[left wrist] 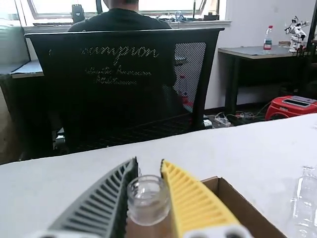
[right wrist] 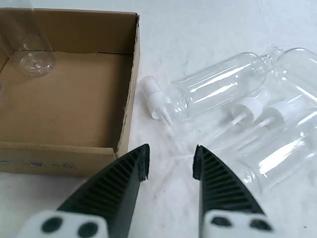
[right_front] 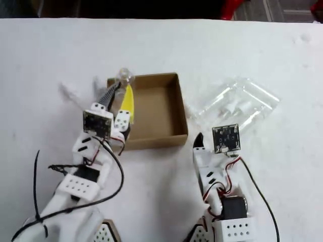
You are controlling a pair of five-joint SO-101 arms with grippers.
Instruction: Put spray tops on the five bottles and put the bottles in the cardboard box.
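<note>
My left gripper (right_front: 124, 85) (left wrist: 148, 162), with one grey and one yellow finger, is shut on the neck of a clear bottle (right_front: 124, 75) (left wrist: 148, 199) whose mouth is bare. It holds the bottle upright at the far left corner of the cardboard box (right_front: 166, 132) (left wrist: 225, 192); the bottle's base (right wrist: 32, 55) hangs inside the box (right wrist: 74, 99). My right gripper (right_front: 202, 141) (right wrist: 170, 161) stands open just right of the box's near corner. Beyond it lie several clear bottles (right_front: 237, 103) (right wrist: 218, 85) with white spray tops (right wrist: 154, 97) among them.
The white table (right_front: 60, 50) stretches wide around the box. In the left wrist view another clear bottle (left wrist: 304, 204) lies at the right edge, and a black mesh chair (left wrist: 124, 84) is behind the table's far edge.
</note>
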